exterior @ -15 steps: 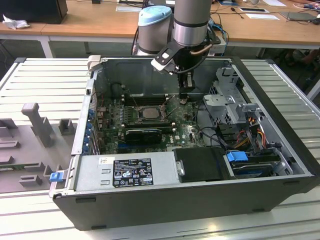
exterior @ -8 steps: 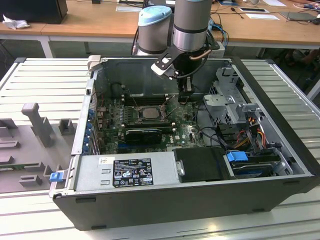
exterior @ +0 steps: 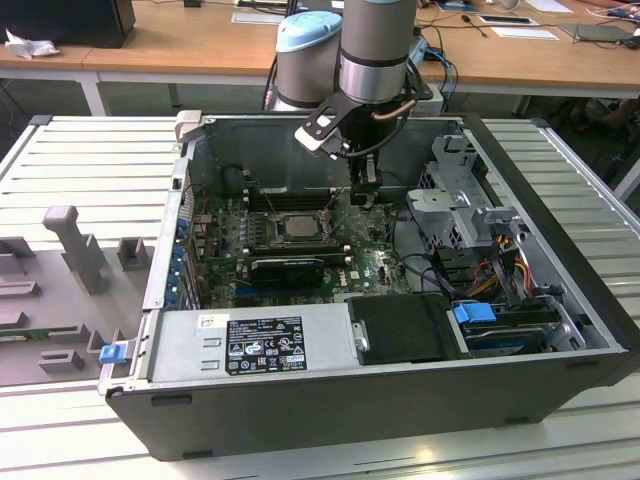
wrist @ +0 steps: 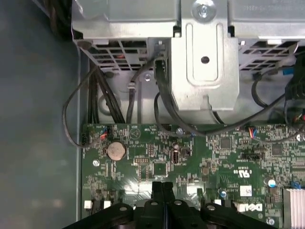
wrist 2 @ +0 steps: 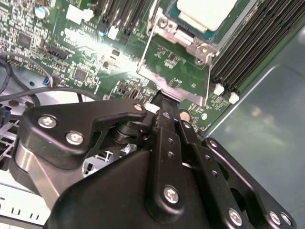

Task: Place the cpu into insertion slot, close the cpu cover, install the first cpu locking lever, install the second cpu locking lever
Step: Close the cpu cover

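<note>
Touching the near edge of the cover [wrist 2: 177, 90] with fingers [wrist: 157, 191] pinched together, the gripper [wrist 2: 162, 96] has the chip [wrist 2: 207, 12] lying straight ahead in its socket [wrist 2: 164, 24].

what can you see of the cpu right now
The cpu is a flat square chip with a dull silver-grey metal top. It lies flat in the insertion slot on the green motherboard, the slot's metal rim around it. The gripper hangs to the exterior view's right of it, apart, not touching.
</note>
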Tool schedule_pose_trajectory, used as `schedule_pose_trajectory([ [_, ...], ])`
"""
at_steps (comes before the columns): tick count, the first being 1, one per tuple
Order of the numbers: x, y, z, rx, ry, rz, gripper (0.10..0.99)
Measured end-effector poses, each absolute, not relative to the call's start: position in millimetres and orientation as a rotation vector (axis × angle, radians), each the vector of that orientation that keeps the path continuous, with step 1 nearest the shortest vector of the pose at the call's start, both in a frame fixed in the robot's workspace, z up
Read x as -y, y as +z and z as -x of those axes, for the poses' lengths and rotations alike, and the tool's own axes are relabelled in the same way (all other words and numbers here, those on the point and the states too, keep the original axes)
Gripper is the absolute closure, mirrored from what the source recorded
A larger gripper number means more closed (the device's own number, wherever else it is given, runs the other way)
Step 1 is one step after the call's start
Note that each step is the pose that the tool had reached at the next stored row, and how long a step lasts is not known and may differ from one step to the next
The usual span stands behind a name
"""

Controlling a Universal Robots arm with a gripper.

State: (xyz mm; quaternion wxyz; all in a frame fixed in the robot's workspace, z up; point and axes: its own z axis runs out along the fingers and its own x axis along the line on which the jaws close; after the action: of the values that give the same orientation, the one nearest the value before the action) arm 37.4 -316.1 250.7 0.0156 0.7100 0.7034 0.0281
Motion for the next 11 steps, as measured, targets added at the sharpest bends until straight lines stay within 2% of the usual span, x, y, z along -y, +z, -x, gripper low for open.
schedule_pose_trajectory([
  [11,316.1,250.7,-15.9,-2.188,0.088,-2.209,0.980],
])
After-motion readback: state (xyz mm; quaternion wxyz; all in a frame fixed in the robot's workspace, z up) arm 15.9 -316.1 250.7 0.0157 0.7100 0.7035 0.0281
